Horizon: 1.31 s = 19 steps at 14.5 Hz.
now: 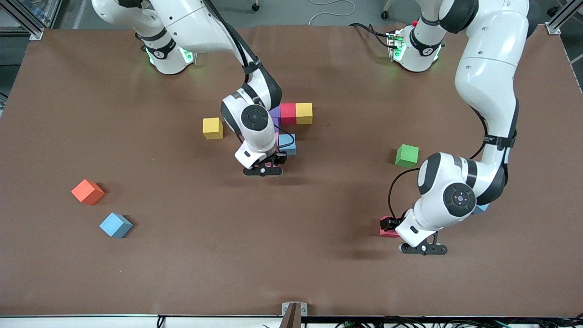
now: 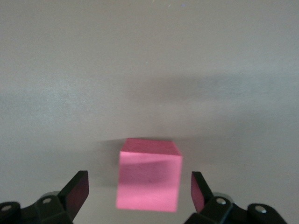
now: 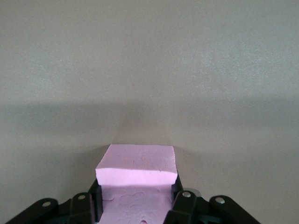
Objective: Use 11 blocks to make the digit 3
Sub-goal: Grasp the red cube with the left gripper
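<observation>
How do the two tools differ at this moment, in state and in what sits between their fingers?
The left tool is open, its fingers standing apart above the red cube on the table, nothing between them yet. The right tool is shut on a pink cube, fingers pressed against its sides. The left tool is still well above the green cube's end of the table; the right tool is at the started row beside the light blue cube. Both point down.

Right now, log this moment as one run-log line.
left gripper: open, above red block on table | right gripper: shut on pink block, beside the started digit | digit 3: incomplete
</observation>
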### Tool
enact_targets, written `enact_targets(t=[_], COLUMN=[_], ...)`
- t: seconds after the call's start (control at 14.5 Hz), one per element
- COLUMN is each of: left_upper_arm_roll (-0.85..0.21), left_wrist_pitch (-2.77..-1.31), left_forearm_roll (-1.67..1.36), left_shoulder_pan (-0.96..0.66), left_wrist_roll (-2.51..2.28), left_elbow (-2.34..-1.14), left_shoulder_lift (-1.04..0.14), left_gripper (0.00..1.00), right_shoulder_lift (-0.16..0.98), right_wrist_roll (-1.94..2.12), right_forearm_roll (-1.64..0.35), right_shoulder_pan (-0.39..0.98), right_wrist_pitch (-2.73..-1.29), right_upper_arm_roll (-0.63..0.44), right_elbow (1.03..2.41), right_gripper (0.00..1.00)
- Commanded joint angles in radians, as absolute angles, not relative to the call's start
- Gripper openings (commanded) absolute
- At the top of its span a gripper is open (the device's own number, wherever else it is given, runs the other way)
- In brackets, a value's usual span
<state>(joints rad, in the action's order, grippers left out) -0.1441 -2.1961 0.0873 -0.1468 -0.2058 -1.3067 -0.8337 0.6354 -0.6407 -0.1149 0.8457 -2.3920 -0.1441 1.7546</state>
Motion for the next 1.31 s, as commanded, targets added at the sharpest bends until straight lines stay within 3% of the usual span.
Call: enact_targets(t=[0.0, 0.48, 1.25], left_upper_arm_roll=[-0.121, -0.132, -0.133], left_wrist_pitch=[-2.181, -2.138, -2.235], left_forearm_roll=[0.097, 0.097, 0.092], left_shoulder_pan=[-0.158, -0.158, -0.172], left_wrist_roll=[-0.163, -0.147, -0.107], left_elbow=[-1.272, -1.272, -1.23], left_shoulder_lift=[-0.857, -0.847, -0.92], left_gripper=[0.97, 0.98, 0.99], right_shoulder_lift=[0.612, 0.611, 0.609], right_wrist_roll=[-0.664, -0.664, -0.681], right_forearm_roll=[-0.115, -0.115, -0.115], right_shoulder_pan=[0.864, 0.87, 0.882], right_wrist_pitch=[-2.384, -2.375, -2.353], right_upper_arm_roll=[-0.147, -0.147, -0.146], right_elbow=[1.801, 1.802, 1.802], right_gripper=[0.03, 0.03, 0.04])
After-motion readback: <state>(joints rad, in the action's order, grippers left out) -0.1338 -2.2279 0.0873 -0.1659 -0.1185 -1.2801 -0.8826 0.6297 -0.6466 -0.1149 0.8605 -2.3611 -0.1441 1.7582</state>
